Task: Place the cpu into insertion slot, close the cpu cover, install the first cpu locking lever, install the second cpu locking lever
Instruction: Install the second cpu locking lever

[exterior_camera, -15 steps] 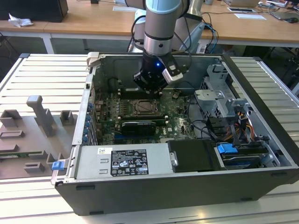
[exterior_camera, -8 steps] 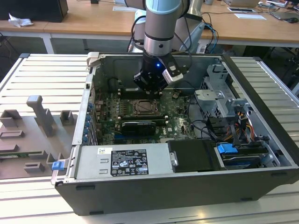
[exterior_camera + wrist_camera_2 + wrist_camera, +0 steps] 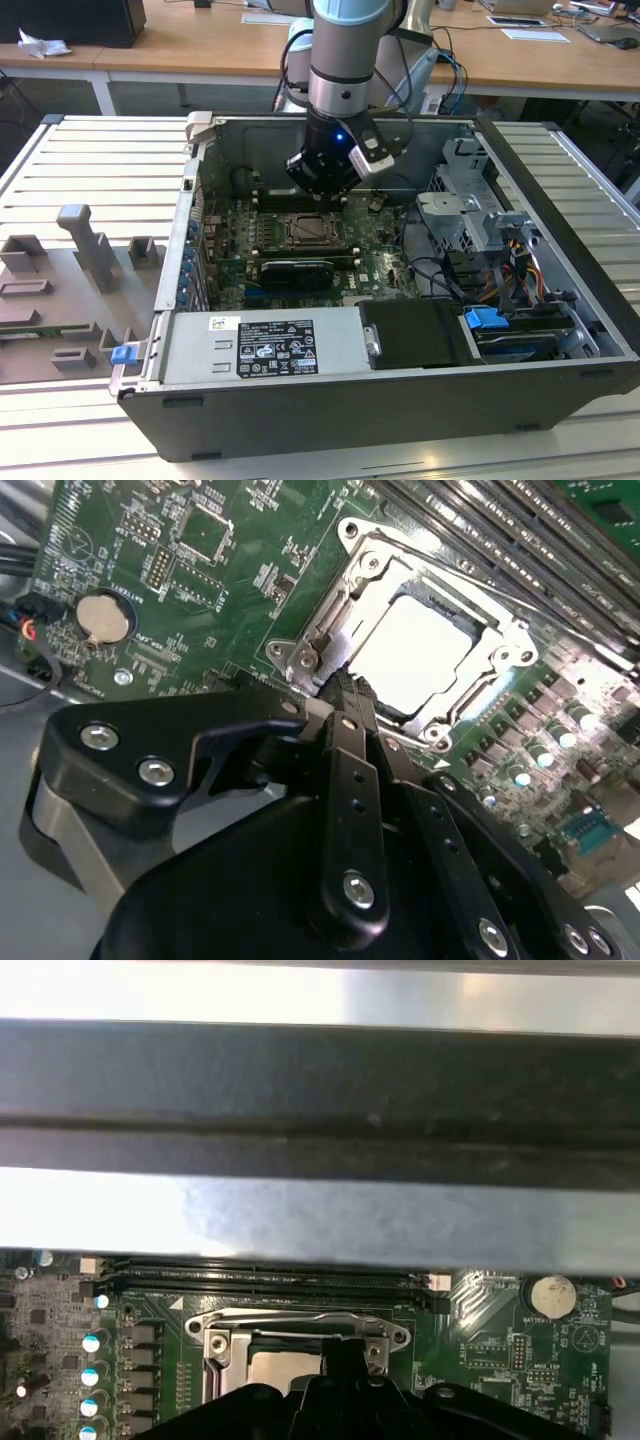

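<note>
Already seated in the insertion slot [image 3: 425, 645]: cpu [image 3: 420, 650], under closed cpu cover [image 3: 345, 530]. Beside the slot: gripper [image 3: 345, 685], fingers together, empty, probably for the levers.

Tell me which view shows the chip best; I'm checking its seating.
The second wrist view: the chip lies bright inside the socket frame, mostly unobstructed. The first wrist view shows part of it behind the claw. The exterior view shows it small and distant.

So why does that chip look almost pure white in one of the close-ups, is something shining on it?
Glare, most likely: in the second wrist view the cpu and the cpu cover reflect light and wash out, while the tool in front stays dark; in the first wrist view bright bands cross the case wall; the exterior view is evenly lit.
</note>
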Controlling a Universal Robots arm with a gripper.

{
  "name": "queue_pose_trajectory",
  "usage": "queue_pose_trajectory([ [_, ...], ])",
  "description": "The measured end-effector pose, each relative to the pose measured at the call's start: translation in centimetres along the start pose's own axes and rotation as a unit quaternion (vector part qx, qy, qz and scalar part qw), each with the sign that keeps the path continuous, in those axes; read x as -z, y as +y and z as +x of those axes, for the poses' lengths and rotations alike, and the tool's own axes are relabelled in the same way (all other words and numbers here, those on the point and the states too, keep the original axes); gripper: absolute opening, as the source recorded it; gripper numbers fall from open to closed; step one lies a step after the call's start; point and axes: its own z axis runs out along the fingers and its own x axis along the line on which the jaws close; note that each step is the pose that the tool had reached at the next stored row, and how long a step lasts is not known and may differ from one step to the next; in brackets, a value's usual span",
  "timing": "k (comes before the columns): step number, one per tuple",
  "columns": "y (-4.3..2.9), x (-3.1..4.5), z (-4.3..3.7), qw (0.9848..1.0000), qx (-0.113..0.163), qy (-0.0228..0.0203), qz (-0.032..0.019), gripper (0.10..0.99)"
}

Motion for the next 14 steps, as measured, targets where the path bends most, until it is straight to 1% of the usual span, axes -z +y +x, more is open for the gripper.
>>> queue_pose_trajectory([
  [3, 0.01, 0.83, 0.01, 1.0, 0.0, 0.0, 0.0, 0.106],
  [6, -0.07, 0.87, 0.01, 1.0, 0.0, 0.0, 0.0, 0.106],
  [8, -0.32, 0.88, 0.02, 1.0, 0.0, 0.0, 0.0001, 0.106],
  [9, -0.56, 0.88, 0.03, 1.0, 0.0, 0.0, 0.0001, 0.106],
  [13, -1.18, 0.86, 0.06, 1.0, 0.0, 0.0, 0.0, 0.106],
  [14, -1.46, 0.85, 0.07, 1.0, 0.0, 0.0, 0.0001, 0.106],
])
